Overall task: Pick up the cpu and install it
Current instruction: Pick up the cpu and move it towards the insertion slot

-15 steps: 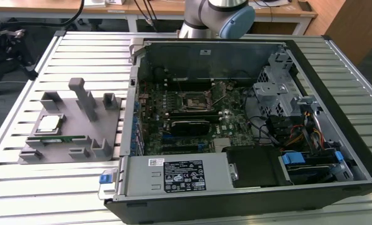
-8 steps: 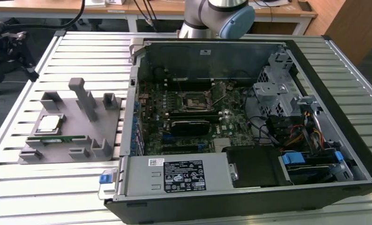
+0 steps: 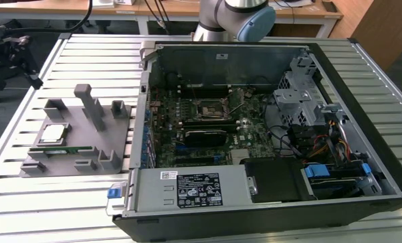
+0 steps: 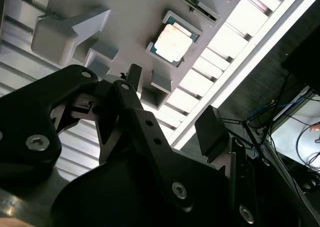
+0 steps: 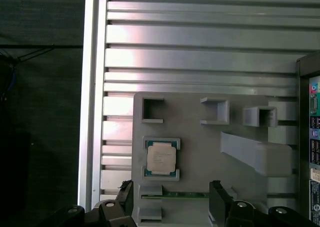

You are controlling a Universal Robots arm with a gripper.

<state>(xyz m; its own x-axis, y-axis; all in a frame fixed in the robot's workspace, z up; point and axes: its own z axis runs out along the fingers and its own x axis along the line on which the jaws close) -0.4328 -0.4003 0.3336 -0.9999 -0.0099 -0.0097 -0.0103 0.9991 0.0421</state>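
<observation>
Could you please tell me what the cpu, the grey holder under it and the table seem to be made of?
The cpu: seemingly a silvery metal lid with a soft sheen, on a green board. The grey holder: probably plastic, dull and uniform. The table: likely aluminium, pale, reflective slats.

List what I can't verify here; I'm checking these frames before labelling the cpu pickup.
Socket, exterior view: too small to tell whether it is empty.
Arm, exterior view: cut off by the top edge.
Memory stick, first wrist view: partly hidden behind the gripper.
Cpu underside, first wrist view: hidden against the holder.
</observation>
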